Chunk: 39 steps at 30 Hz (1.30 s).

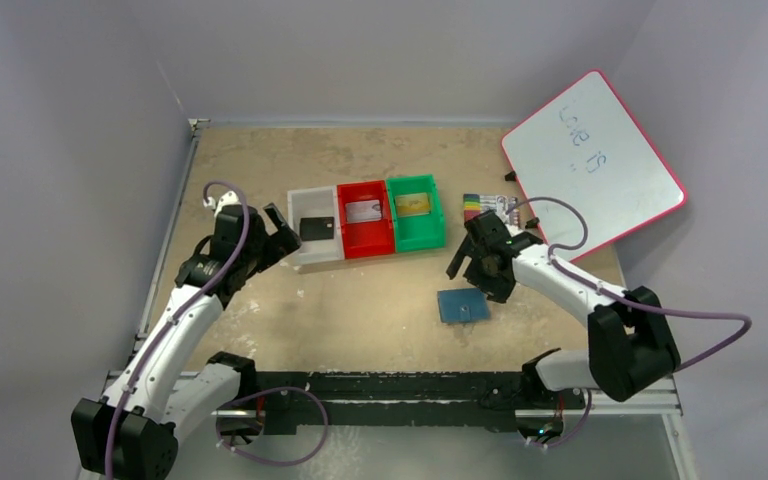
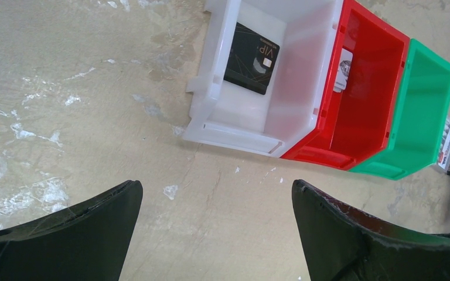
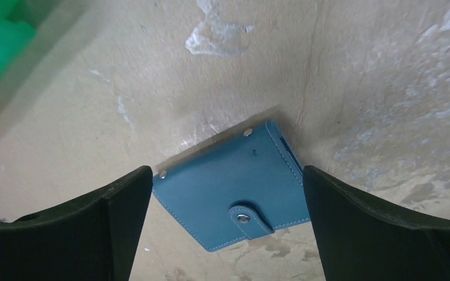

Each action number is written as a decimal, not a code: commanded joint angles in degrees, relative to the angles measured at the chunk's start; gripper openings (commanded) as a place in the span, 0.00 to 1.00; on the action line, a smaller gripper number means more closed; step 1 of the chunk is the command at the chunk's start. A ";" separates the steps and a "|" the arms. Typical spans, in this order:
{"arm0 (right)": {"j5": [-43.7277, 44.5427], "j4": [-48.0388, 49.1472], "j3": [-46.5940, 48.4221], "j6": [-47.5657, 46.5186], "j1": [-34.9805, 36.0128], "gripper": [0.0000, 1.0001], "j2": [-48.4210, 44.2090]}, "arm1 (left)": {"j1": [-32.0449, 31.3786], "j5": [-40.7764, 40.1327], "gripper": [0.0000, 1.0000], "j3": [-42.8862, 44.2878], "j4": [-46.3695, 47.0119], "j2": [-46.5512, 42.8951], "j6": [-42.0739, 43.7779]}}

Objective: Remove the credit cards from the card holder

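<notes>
Right wrist view: right gripper (image 3: pixel 225 175) spread wide, empty, hovering over card holder (image 3: pixel 211 193). Holder lies snapped shut on counter (image 1: pixel 360 310), right of middle, toward near edge. Left gripper (image 2: pixel 215 187) wide apart too, empty, near white bin (image 2: pixel 234 132). Black card (image 2: pixel 252 58) in white bin, silver card (image 1: pixel 364 211) in red bin (image 1: pixel 368 245), gold card (image 1: pixel 413 204) in green bin (image 1: pixel 422 240). Looks basically done imo. Can't tell if more cards hide inside shut holder.

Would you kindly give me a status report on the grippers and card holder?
Left gripper open, empty. Right gripper open over card holder, snapped shut on table. Credit cards in bins. Path clear.
</notes>
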 commanded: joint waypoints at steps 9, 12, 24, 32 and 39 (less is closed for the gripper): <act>-19.39 17.56 -1.44 -12.36 1.43 0.99 4.44 | -0.17 1.71 1.00 0.42 1.70 -3.23 -0.68; -21.21 20.08 1.63 -16.54 4.84 0.98 7.29 | -0.17 1.66 1.00 0.84 1.18 -3.34 -0.49; 1.31 11.31 11.59 -12.61 18.34 1.00 6.16 | -0.17 1.67 1.00 0.59 0.40 -4.41 0.00; 5.18 2.50 4.90 -3.59 18.17 0.98 0.67 | -0.96 16.01 1.00 -0.92 8.13 -1.49 0.52; -1.87 9.79 0.08 -3.63 18.55 0.84 1.38 | -3.28 21.03 0.95 -3.06 13.08 -0.17 -0.96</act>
